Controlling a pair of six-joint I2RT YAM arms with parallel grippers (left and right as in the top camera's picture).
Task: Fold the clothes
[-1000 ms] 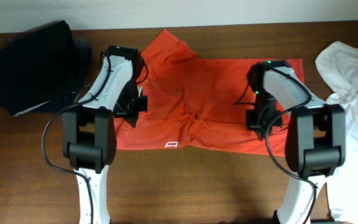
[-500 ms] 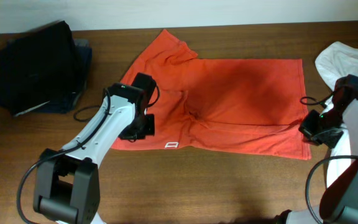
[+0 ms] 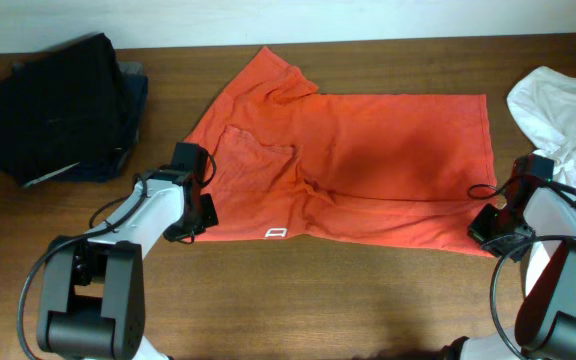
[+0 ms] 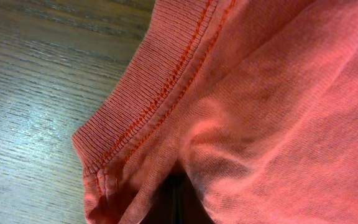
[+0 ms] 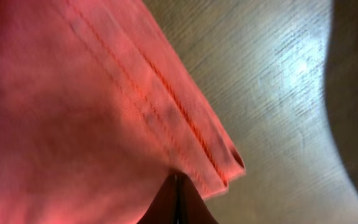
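Note:
The red-orange T-shirt [image 3: 368, 150] lies spread across the table, with a small white mark [image 3: 276, 233] at its front edge. My left gripper [image 3: 196, 212] is at the shirt's left front edge. In the left wrist view it [image 4: 176, 208] is shut on the fabric [image 4: 278, 93] just beside a ribbed, stitched band [image 4: 148, 99]. My right gripper [image 3: 486, 226] is at the shirt's front right corner. In the right wrist view it [image 5: 178, 202] is shut on the double-stitched hem corner [image 5: 185, 137]. The lettering is not visible.
A pile of black and navy garments [image 3: 58, 105] lies at the back left. A plain white shirt [image 3: 568, 110] lies at the right edge, close to my right arm. Bare wooden table [image 3: 348, 300] runs along the front.
Both arms have swung from over the shirt's middle outward and toward the front. The left gripper now holds the left front edge, the right the front right corner. The shirt lies flatter.

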